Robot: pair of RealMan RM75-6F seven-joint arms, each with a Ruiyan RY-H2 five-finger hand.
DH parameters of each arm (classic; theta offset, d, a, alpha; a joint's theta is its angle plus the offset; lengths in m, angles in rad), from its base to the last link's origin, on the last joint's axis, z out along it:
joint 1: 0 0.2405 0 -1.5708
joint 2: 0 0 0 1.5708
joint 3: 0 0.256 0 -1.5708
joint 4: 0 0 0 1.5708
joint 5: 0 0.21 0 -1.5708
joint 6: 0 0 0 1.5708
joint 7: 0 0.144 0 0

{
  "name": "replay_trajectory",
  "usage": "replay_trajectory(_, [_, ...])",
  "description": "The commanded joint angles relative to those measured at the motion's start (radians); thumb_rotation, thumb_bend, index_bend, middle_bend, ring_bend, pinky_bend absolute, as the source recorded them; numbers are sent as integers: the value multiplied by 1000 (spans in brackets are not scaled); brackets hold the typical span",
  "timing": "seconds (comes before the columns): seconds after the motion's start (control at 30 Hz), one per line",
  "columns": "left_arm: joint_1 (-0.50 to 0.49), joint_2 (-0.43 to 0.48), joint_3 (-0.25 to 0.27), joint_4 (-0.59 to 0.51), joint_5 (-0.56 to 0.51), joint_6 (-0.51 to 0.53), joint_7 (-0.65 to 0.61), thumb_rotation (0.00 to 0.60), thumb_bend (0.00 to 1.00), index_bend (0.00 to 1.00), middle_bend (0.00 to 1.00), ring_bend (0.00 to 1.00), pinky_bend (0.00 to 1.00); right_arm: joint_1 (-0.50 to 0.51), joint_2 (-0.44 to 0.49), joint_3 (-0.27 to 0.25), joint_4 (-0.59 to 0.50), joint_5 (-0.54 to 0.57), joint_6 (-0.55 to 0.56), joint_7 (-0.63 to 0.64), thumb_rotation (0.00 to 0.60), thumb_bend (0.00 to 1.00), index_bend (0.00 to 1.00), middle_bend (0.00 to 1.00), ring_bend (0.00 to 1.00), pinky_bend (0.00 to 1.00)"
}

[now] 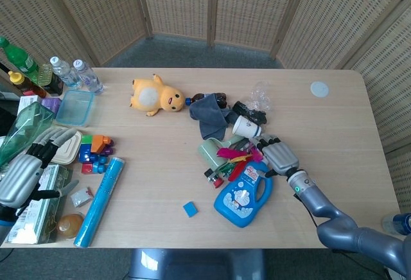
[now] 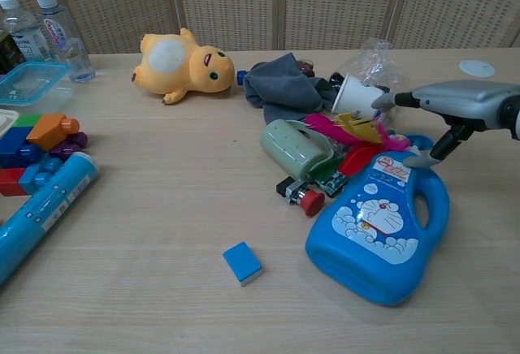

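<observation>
My right hand (image 1: 277,156) hovers with fingers spread at the right of a pile. Its thumb touches the neck of a blue detergent bottle (image 1: 243,194) lying on its side, and its fingertips (image 2: 385,100) reach a tipped white paper cup (image 2: 355,94). It grips nothing. In the chest view the same hand (image 2: 455,101) hovers over the bottle (image 2: 380,224). Pink, yellow and red feathers (image 2: 356,131) and a green mug (image 2: 294,147) lie beside the bottle. My left hand (image 1: 22,172) hangs with fingers apart at the table's left edge, above a green bag (image 1: 24,127), holding nothing.
A grey cloth (image 1: 209,114) and a yellow plush (image 1: 154,96) lie behind the pile. A small blue block (image 1: 189,209) sits in front. At the left are a blue tube (image 1: 99,201), toy bricks (image 1: 96,153), a blue container (image 1: 75,107) and water bottles (image 1: 77,74). A white lid (image 1: 319,88) lies far right.
</observation>
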Motion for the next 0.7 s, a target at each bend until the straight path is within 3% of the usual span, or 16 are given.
replay_trajectory(0.03, [2,0,0,1,0,4,-2,565,300,0,0,0,0,3,7,5,-10,1,12,-9,513,246,69,127,0,0])
replay_trajectory(0.57, [-4,-14,3,29,10,4,-37,565,300,0,0,0,0,29,48,14,-140,54,30,-124,513,247,71,129,0,0])
replay_trajectory(0.7, [-4,-15,5,36,13,5,-44,563,300,0,0,0,0,36,57,0,-154,71,14,-157,512,248,82,179,0,0])
